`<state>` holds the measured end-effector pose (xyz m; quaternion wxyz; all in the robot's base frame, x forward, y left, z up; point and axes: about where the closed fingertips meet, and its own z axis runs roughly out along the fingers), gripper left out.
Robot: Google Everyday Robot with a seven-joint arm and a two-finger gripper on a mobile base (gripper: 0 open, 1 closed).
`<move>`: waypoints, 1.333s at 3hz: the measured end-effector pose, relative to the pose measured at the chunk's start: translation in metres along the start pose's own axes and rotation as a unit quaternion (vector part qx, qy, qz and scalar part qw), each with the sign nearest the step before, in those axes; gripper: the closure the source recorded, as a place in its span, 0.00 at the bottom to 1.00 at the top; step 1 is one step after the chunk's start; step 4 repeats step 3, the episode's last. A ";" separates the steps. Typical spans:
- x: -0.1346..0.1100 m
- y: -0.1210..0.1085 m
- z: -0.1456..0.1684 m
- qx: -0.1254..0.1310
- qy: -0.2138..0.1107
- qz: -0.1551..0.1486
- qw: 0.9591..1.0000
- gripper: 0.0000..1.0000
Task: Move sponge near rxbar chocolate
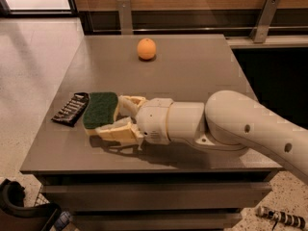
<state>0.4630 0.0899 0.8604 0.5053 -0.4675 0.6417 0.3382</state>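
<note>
While your gripper point(111, 115) clasped the sponge point(98, 107) just beside the rxbar chocolate point(71, 109), overshoot risked shoving the bar.

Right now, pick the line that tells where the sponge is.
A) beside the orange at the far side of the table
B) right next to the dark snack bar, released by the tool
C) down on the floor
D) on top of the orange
B: the sponge sits right beside the rxbar chocolate at the table's left, released by the tool, well away from the orange.
</note>
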 end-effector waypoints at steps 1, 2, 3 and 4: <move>-0.001 0.002 0.002 -0.002 0.000 -0.002 1.000 0.25; -0.003 0.004 0.003 -0.004 0.001 -0.004 1.000 0.00; -0.003 0.004 0.003 -0.004 0.001 -0.004 1.000 0.00; -0.003 0.004 0.003 -0.004 0.001 -0.004 1.000 0.00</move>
